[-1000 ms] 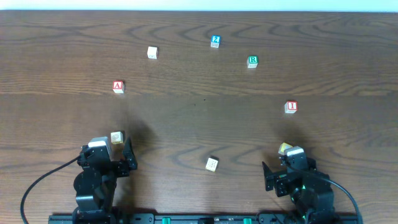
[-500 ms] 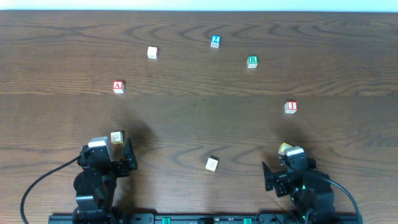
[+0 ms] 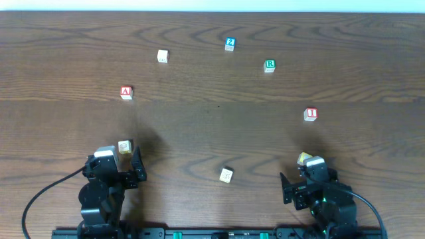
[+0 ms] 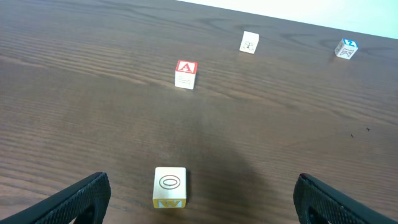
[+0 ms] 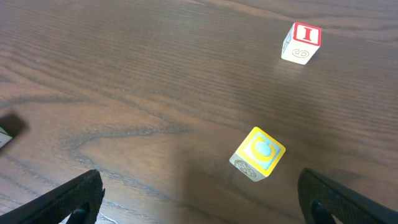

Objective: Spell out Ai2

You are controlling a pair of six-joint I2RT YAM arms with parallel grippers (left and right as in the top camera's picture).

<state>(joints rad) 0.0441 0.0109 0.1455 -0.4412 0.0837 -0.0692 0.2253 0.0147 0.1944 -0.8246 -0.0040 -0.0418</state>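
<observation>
left claw [image 4: 200, 200]: wide open, nothing in it, at near edge of surface [image 3: 212, 136].
right claw [image 5: 200, 202]: wide open, empty, same near edge.
A block [image 3: 126, 92]: L side, well ahead of left claw (red letter up).
I block [image 3: 310, 114]: R side, ahead of right claw.
2 block [image 3: 230, 44]: far edge, approx mid, apart from both.
yellow block [image 5: 259, 153]: just in front of right claw.

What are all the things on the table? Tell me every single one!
A block: 1, red, left side.
I block: 1, red, right side.
2 block: 1, blue, far edge.
R block: 1, green, near the 2 block.
O block: 1, cream, before the left gripper.
yellow block: 1, yellow, before the right gripper.
cream blocks: 2, cream, far left and near middle.
table: 1, dark brown.
left gripper: 1, black, open.
right gripper: 1, black, open.
</observation>
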